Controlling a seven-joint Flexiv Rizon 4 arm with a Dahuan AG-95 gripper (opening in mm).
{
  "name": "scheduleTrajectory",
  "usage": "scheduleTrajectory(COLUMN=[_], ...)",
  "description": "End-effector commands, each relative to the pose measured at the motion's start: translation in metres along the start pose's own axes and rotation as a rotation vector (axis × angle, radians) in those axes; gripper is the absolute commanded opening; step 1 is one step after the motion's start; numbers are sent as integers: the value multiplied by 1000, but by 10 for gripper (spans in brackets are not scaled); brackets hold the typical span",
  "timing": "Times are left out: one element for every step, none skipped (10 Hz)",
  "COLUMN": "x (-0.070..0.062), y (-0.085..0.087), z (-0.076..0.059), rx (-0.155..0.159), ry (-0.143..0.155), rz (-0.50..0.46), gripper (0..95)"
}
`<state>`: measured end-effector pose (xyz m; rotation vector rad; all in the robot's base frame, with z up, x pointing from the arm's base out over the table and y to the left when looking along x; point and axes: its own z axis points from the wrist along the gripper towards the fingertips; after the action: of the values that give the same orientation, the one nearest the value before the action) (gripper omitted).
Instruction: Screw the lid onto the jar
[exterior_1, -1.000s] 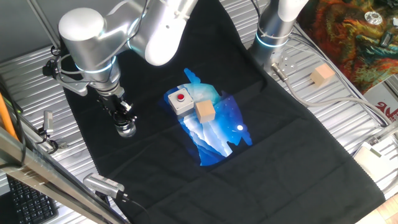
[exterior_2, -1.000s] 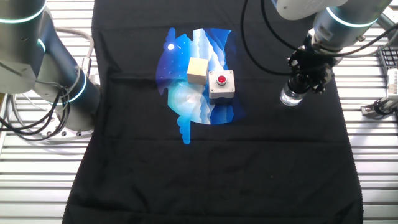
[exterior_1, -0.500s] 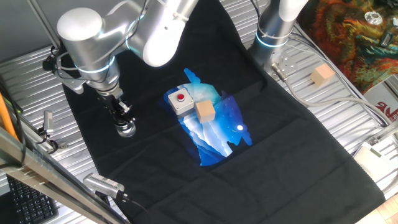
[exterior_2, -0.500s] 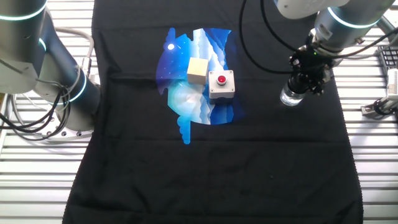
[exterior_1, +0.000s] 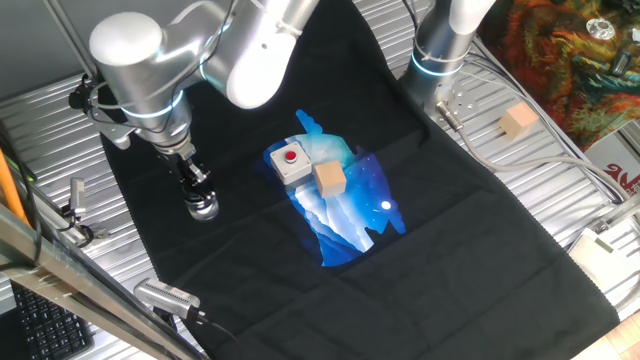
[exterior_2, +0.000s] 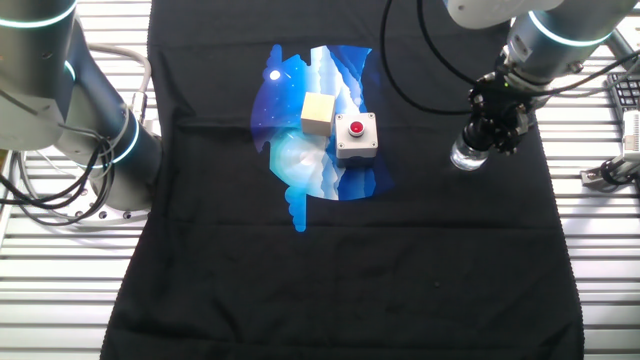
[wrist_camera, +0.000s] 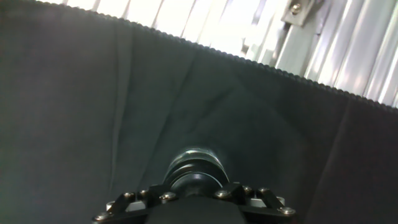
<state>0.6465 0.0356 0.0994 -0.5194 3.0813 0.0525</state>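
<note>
The jar (exterior_1: 203, 207) is a small clear glass cylinder standing upright on the black cloth, at the left in one fixed view and as the jar (exterior_2: 466, 156) at the right in the other. My gripper (exterior_1: 196, 192) comes down onto its top, and its black fingers are closed round the lid, which blends with them there. In the hand view the dark round lid (wrist_camera: 194, 179) shows just beyond the gripper (wrist_camera: 196, 190), with the jar (wrist_camera: 198, 155) below it.
A grey box with a red button (exterior_1: 290, 162) and a tan wooden cube (exterior_1: 329, 179) sit on the blue print in the cloth's middle. A second cube (exterior_1: 518, 121) lies on the metal table. Another arm's base (exterior_2: 110, 150) stands at the cloth's edge.
The arm's wrist has shifted a little while the gripper stays on top of the jar. The jar has not moved on the cloth.
</note>
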Motion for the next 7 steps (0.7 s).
scheduleTrajectory(x=[1, 1, 1, 1, 0, 0, 0], y=[0, 0, 0, 0, 0, 0, 0], z=[1, 1, 1, 1, 1, 0, 0], rx=[-13, 2, 4, 5, -7, -49, -68], ry=[-1, 2, 4, 4, 2, -6, -3], rz=[6, -2, -3, -3, 3, 25, 36], gripper=[0, 0, 0, 0, 0, 0, 0])
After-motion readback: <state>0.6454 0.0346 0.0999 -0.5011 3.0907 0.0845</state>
